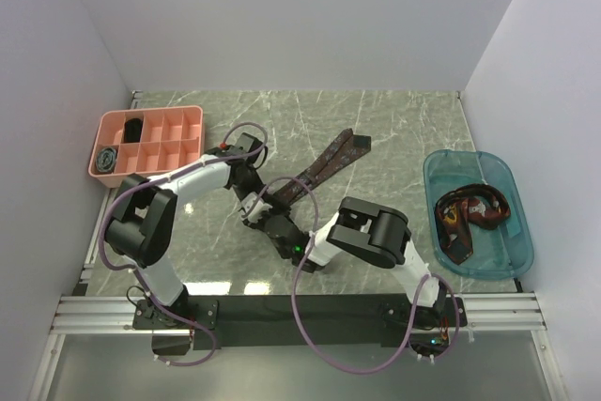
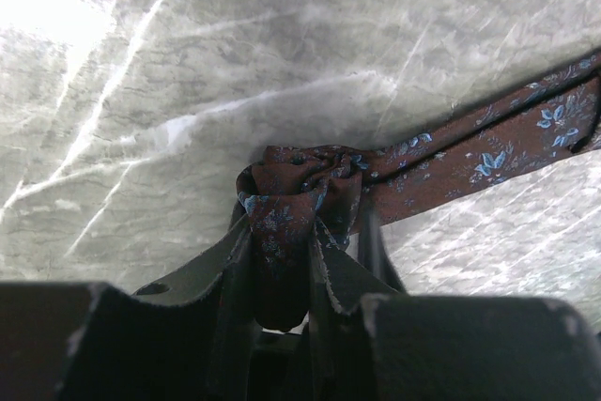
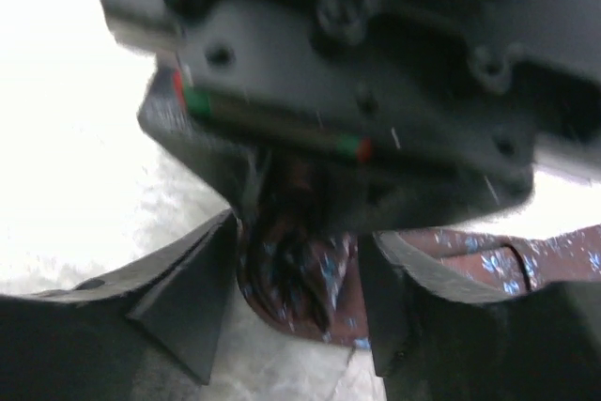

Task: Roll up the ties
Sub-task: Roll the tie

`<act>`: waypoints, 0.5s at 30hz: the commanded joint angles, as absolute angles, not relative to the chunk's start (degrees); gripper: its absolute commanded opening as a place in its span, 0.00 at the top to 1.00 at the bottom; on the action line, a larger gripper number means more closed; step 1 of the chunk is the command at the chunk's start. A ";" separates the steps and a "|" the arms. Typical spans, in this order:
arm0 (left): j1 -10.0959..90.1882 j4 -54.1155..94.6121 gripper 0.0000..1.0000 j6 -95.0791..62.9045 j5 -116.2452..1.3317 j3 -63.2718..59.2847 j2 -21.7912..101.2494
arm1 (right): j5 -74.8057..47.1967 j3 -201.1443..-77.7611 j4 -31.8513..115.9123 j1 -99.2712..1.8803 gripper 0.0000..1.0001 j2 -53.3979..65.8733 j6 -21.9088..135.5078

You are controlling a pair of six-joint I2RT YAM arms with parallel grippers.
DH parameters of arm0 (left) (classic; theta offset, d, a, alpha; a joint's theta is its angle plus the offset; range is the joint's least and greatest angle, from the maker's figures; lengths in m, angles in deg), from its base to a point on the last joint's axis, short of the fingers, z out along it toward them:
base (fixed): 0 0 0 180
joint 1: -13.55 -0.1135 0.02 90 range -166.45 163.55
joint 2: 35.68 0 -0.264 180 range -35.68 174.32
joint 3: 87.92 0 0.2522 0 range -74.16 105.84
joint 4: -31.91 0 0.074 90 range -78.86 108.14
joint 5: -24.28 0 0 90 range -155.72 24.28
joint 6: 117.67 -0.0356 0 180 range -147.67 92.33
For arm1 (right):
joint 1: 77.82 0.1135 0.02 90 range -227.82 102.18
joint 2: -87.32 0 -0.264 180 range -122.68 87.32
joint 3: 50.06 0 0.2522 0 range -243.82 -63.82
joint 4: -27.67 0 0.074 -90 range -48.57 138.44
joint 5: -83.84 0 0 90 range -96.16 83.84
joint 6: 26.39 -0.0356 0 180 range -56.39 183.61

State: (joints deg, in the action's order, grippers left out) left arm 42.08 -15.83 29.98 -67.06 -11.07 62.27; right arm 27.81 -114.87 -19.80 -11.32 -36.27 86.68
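**Maroon tie part-rolled, pinched at mid-table**

Found the left gripper nearest the left wrist lens, jaws set narrow and clamped on the coil at the rolled end of the maroon tie. Noted a blue flower print on the fabric, and the unrolled strip running off to the right, flat on the marble table. Saw the right gripper in its own blurred view, jaws standing wide on either side of that same coil, with the left gripper's black body right above. Could not tell real grip from mere flanking there. From above, placed both grippers close together near the table's middle, the tie's free length stretching away up and right to its pointed wide end. Spotted a pink divided tray at far left, with a black roll and a grey-blue roll in separate compartments. Spotted a clear blue bin at far right, holding loose ties in a tangle.
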 commanded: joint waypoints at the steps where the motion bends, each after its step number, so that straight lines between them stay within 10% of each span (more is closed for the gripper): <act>1: 43.08 -17.36 0.99 28.23 -65.29 -11.24 61.00 | 30.05 -117.78 -20.97 -10.94 0.41 -38.18 86.30; 15: 41.59 -17.89 0.94 27.35 -65.19 -8.78 59.51 | 29.61 -116.64 -15.08 -10.76 0.98 -39.68 80.05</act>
